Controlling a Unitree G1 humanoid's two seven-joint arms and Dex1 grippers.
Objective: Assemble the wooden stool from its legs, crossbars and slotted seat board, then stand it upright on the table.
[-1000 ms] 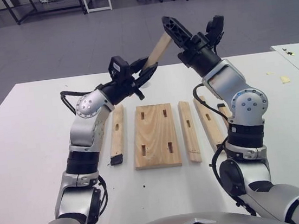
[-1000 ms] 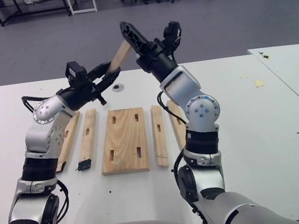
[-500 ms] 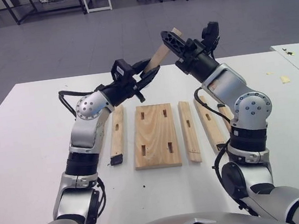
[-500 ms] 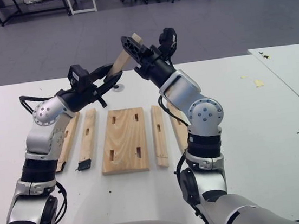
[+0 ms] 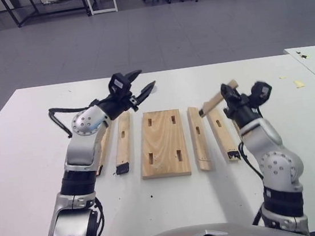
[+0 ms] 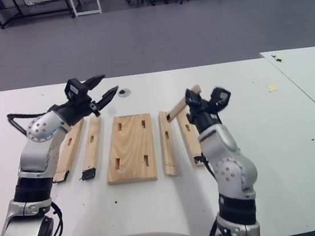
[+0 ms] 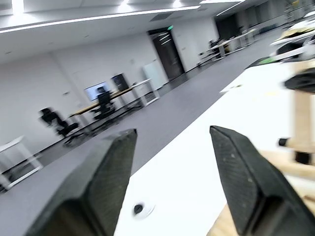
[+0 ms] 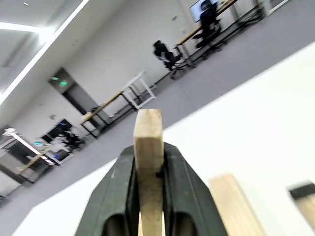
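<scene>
The white bench (image 5: 22,140) carries the stool in pieces, all lying flat. In the middle is the seat board (image 5: 163,143), its four slots facing up. Long slotted legs lie parallel beside it: one (image 5: 123,140) just to the left with a further one (image 6: 69,149) beyond it partly under the left arm, and two (image 5: 198,139) (image 5: 221,133) to the right, near each other but apart.

The right hand (image 5: 228,95) hangs above the far ends of the right-side legs, clenched on a short crossbar (image 5: 210,105). The bar is tilted, its lower end pointing toward the seat board, and in the wrist view its end grain stands proud between the fingers (image 8: 123,187). The left hand (image 5: 144,80) is released, jaws wide, holding nothing, above the far end of the left-side legs.

The step in hand looks like seating this crossbar in a leg's slot. To do it well, I would level the bar first, then turn it so its narrow face matches the slot's long axis — a skewed end will jam. The free left hand could pin the chosen leg to the bench, since a loose leg would likely slide under the push. The grip sits near the bar's upper end, so enough end looks free to enter.

A small black cap (image 5: 122,168) sits at the near end of the left leg.
</scene>
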